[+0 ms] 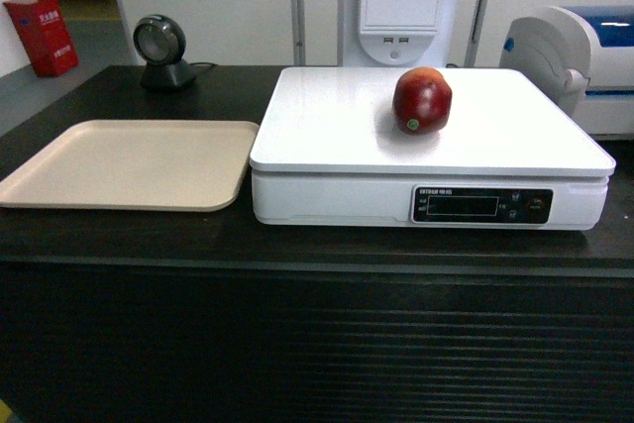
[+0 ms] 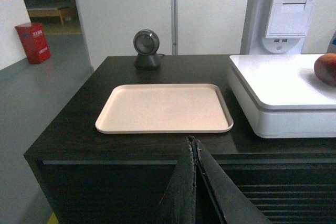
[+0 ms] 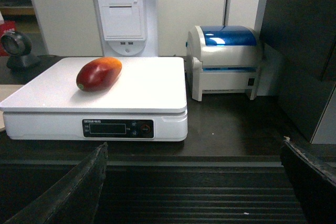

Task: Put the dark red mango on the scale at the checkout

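The mango (image 1: 422,100) lies on the white scale (image 1: 327,126) at the checkout (image 1: 317,344), so the job looks done. The left gripper (image 2: 195,148) is pinched closed, empty. The right gripper (image 3: 194,182) is wide apart, empty. Next, just pull back.

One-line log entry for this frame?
mango: lying on scale, nothing holding it | tray: nothing on it | left gripper: shut, off counter | right gripper: open, off counter | placement looks done

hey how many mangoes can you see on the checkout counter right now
1. The dark red mango lies on the white scale, right of the beige tray, which holds nothing. No others show.
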Robot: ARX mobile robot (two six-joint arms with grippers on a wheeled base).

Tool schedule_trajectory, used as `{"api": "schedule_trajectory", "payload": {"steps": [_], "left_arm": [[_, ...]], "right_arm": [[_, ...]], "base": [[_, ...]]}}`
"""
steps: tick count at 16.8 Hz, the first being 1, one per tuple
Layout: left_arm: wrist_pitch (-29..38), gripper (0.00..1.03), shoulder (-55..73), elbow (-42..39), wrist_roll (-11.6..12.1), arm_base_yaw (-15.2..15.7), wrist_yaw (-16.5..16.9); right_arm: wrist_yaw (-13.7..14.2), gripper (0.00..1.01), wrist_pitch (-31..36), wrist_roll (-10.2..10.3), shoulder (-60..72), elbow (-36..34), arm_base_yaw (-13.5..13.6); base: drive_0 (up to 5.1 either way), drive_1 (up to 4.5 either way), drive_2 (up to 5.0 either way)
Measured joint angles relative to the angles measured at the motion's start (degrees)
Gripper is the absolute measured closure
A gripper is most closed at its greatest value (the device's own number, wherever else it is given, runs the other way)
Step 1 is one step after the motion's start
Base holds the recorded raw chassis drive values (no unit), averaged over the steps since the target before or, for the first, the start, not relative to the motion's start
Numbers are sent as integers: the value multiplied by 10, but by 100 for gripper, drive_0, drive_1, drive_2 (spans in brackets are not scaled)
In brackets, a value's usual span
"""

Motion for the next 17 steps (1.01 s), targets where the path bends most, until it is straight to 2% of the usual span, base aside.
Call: {"api": "schedule_trajectory", "payload": {"steps": [1,3,10,11,12,17], "left_arm": [[0,101,0,0,0,0,0],[0,89,0,0,0,0,0],[0,10,0,0,0,0,0],[0,3,0,0,0,0,0],[0,6,0,0,0,0,0],[0,5,0,0,0,0,0]], "right_arm": [[0,3,0,0,0,0,0],[0,3,0,0,0,0,0],[0,3,0,0,0,0,0],[0,3,0,0,0,0,0],[0,3,0,0,0,0,0],[0,3,0,0,0,0,0]], "base": [[0,0,0],[0,0,0],[0,0,0],[0,0,0],[0,0,0],[0,0,0]]}}
